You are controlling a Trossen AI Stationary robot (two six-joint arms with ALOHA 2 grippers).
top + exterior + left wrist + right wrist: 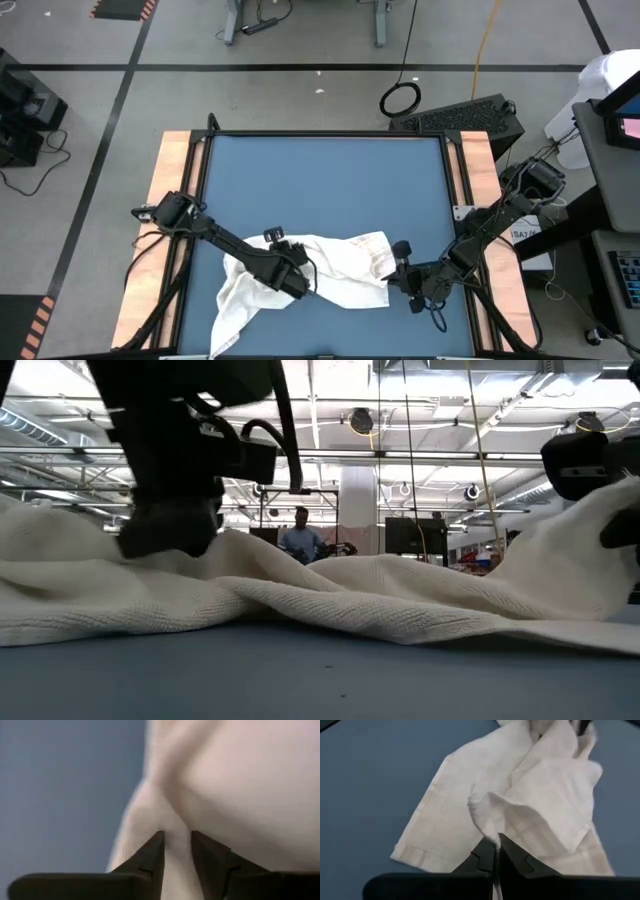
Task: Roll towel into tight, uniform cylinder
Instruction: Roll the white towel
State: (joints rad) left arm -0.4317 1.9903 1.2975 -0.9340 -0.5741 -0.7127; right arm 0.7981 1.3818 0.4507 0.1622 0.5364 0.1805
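Surface: blue mat (320, 190) on a table with pale wooden side strips (175, 190), seen from above; the mat's far half is bare.
Room: grey floor with dark tape lines around the table; a black keyboard-like unit (465, 117) lies just past the far right corner. The table-level camera looks into a bright hall with ceiling trusses, where a person (301, 538) stands far behind.
Towel: white towel (330, 265) crumpled in loose folds on the near half of the mat, one tail trailing toward the near left edge.
Towel up close: rumpled ridge across the table-level picture (400, 600); faint checked lines show on its flat layers (445, 810).
Left gripper: left gripper (176, 837) is down on the towel's left part, fingers (152, 855) narrowly apart with a raised fold of cloth between them; whether they pinch it firmly I cannot tell.
Right gripper: right gripper (497, 842) is at the towel's right end, fingers pressed together on a lifted edge of the cloth.
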